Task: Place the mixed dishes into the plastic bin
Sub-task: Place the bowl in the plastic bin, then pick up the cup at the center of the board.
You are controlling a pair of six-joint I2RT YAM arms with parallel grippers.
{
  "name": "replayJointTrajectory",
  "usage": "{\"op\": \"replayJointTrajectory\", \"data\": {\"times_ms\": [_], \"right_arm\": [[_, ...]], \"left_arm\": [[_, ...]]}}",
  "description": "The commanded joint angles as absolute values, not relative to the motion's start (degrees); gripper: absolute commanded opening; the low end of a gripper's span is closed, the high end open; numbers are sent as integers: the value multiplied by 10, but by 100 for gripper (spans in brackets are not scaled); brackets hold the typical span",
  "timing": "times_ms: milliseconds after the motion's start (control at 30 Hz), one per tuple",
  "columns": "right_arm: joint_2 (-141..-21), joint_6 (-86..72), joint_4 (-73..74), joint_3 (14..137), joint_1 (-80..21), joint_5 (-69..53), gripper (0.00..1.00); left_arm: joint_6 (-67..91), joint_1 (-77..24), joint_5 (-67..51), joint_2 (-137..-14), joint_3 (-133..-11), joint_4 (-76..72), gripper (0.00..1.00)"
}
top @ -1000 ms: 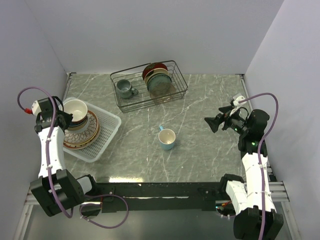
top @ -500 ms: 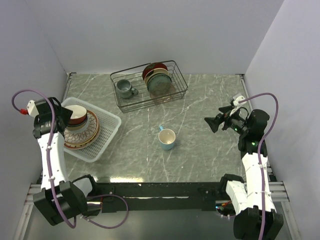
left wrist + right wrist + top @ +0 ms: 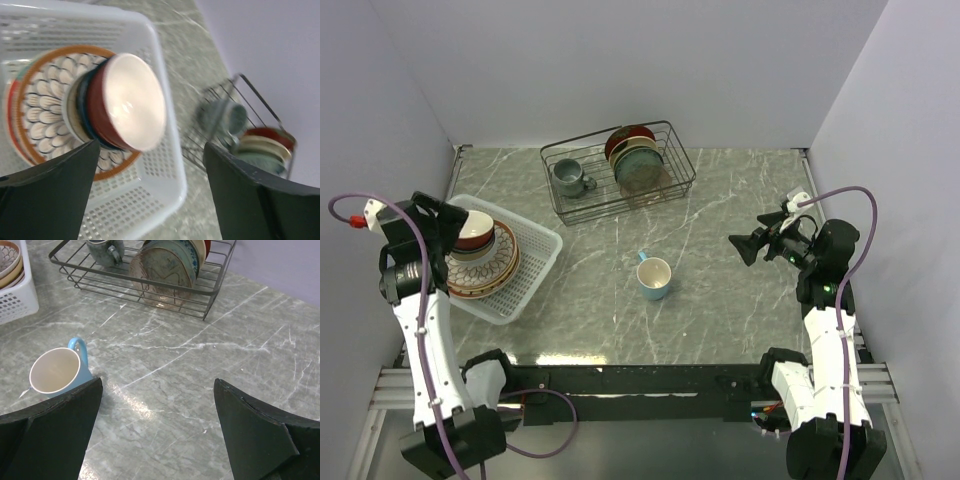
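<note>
1. Just beyond the left gripper (image 3: 150,146), a red-brown ceramic bowl with a cream interior (image 3: 132,102) tops the nested bowls and patterned plates inside the white lattice-sided plastic bin (image 3: 165,200).
2. The left gripper's jaws stand wide apart and hold nothing; the bowl sits clear of both fingers.
3. The right gripper (image 3: 157,385) hovers, jaws fully spread and empty. Ahead of it, toward its left finger, the light blue ceramic mug (image 3: 57,371) stands upright on the grey marbled table (image 3: 240,370), well apart from the bin.
4. Step in hand, by judgement: the bowl's placement looks unfinished, and only the mug remains outside.
5. The next move probably calls for the left gripper to descend over the bowl stack and close again.
</note>
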State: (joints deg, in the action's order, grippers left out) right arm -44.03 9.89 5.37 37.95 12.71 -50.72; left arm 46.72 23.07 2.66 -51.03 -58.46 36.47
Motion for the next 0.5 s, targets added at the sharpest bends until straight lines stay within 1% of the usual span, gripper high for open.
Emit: {"op": "replayJointTrajectory", "data": {"times_ms": [0, 67, 100, 300, 333, 467], "right_arm": [[-433, 93, 42, 404, 129, -519, 100], [-431, 93, 40, 403, 130, -518, 100], [-430, 93, 40, 403, 129, -517, 100], [-428, 98, 41, 403, 130, -511, 100], [-429, 98, 42, 403, 130, -510, 100], [-431, 99, 44, 404, 130, -508, 100]], "left_arm": [[430, 234, -102, -476, -589, 338, 93], [422, 233, -139, -469, -584, 331, 98], [416, 234, -155, -468, -584, 328, 99], [372, 222, -306, -460, -570, 302, 99], [366, 217, -361, -461, -563, 295, 99], [328, 174, -419, -473, -566, 314, 99]]}}
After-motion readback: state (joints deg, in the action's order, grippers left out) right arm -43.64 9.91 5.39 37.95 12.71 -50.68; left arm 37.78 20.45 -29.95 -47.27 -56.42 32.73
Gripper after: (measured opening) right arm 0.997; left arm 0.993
